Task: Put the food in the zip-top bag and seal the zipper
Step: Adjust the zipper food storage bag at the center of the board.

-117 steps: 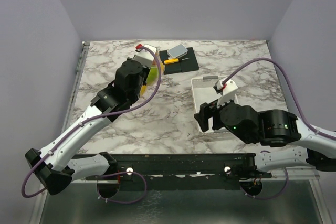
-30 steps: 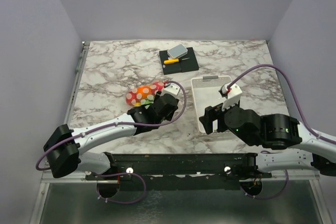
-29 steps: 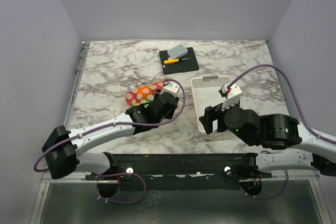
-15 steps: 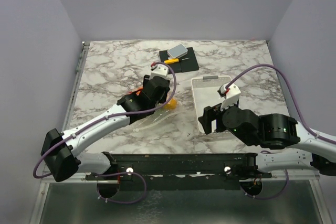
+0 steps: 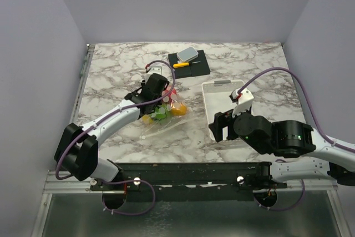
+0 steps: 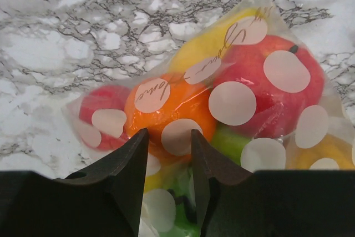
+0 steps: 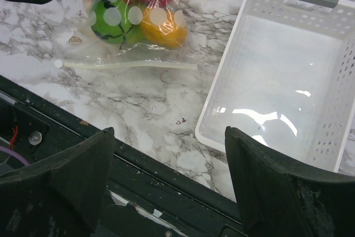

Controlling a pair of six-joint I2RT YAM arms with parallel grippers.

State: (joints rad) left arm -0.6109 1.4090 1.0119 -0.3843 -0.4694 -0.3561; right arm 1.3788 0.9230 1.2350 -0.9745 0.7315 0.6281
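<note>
Left gripper (image 6: 168, 134) jaws narrow over the zip-top bag (image 6: 233, 104), hold unclear; right gripper (image 7: 169, 137) wide, empty. The zipper (image 7: 127, 65), at 6 o'clock, looks unsealed: toy fruits (image 6: 183, 112) may spill.

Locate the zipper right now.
Right wrist view: the zipper lies flat on the marble along the zip-top bag's near edge, below the food, left of the white basket.

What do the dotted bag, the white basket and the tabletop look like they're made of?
Dotted bag: thin clear plastic film, glossy; the fruit shows through and it creases. White basket: rigid moulded plastic, shiny, with perforated walls. Tabletop: marble-patterned, grey veins on white; real stone or a laminate, can't tell.
</note>
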